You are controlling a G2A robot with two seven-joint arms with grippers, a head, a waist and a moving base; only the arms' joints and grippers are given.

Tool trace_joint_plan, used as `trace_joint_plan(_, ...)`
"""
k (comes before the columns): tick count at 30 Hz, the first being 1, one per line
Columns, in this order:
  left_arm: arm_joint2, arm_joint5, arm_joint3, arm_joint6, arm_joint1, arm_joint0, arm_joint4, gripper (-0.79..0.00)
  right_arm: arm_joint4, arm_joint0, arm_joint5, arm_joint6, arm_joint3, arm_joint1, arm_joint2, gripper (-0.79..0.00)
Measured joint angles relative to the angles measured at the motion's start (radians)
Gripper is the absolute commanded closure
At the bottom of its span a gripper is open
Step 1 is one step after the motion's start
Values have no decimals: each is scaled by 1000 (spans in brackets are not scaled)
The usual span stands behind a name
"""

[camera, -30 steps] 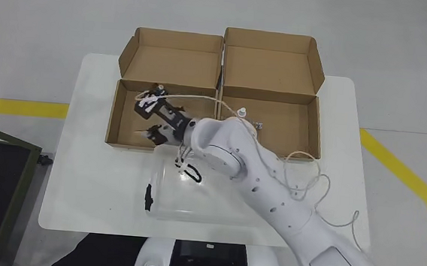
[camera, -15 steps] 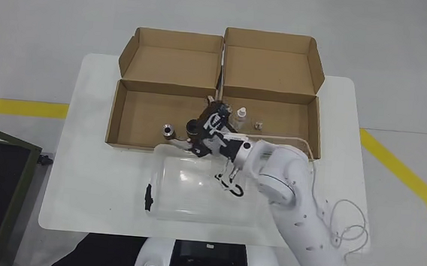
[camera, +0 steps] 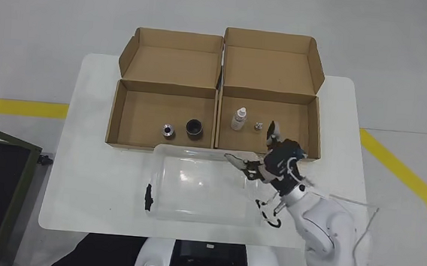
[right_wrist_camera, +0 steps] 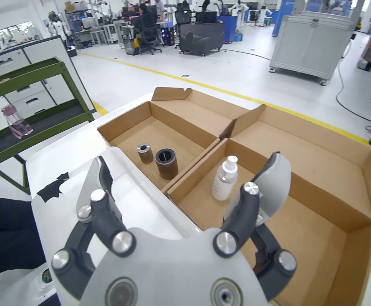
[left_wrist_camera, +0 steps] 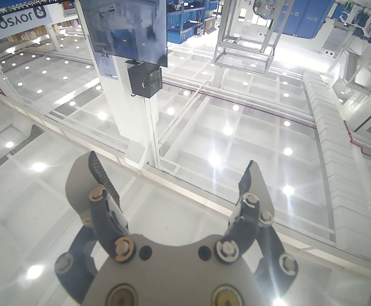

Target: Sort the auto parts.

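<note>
Two open cardboard boxes stand side by side. The left box [camera: 124, 118] [right_wrist_camera: 127, 136] holds a small metal cylinder [camera: 168, 131] [right_wrist_camera: 145, 152] and a dark sleeve [camera: 194, 127] [right_wrist_camera: 166, 163], both upright. In the right box [camera: 304, 136] [right_wrist_camera: 318, 185] are a white spray bottle [camera: 239, 118] [right_wrist_camera: 224, 181] and a tiny metal part [camera: 259, 124]. My right gripper [camera: 257, 147] [right_wrist_camera: 188, 162] hovers open and empty over the right box's front edge, near the bottle. My left gripper [left_wrist_camera: 171, 162] is open, empty, and points up at the ceiling.
A clear plastic bin [camera: 201, 188] [right_wrist_camera: 130, 188] with a patch of black tape [camera: 149, 196] [right_wrist_camera: 55, 185] lies on the white table [camera: 90, 161] in front of the boxes. A green shelf [right_wrist_camera: 43, 87] stands off the table's left side.
My right arm has pulled back from the left box to the right box's front edge. It let go of the dark sleeve, which now stands beside the small cylinder.
</note>
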Motion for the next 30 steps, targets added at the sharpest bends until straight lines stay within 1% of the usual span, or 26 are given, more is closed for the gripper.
trace_joint_plan(4, 0, 0, 0, 0, 0, 0, 0, -785, 1, -114, 15, -97, -37, 11, 82, -785)
trace_joint_plan(7, 0, 0, 0, 0, 0, 0, 0, -785, 7, -179, 24, -156, -51, 17, 134, -785)
trace_joint_plan(13, 0, 0, 0, 0, 0, 0, 0, -785, 34, -289, 63, -264, -70, 23, 217, -785)
trace_joint_plan(16, 0, 0, 0, 0, 0, 0, 0, -785, 60, -332, 79, -280, -81, 25, 248, -785)
trace_joint_plan(21, 0, 0, 0, 0, 0, 0, 0, -785, 88, -361, 82, -281, -92, 29, 272, -785)
trace_joint_plan(30, 0, 0, 0, 0, 0, 0, 0, -784, 112, -352, 75, -272, -86, 33, 287, -785)
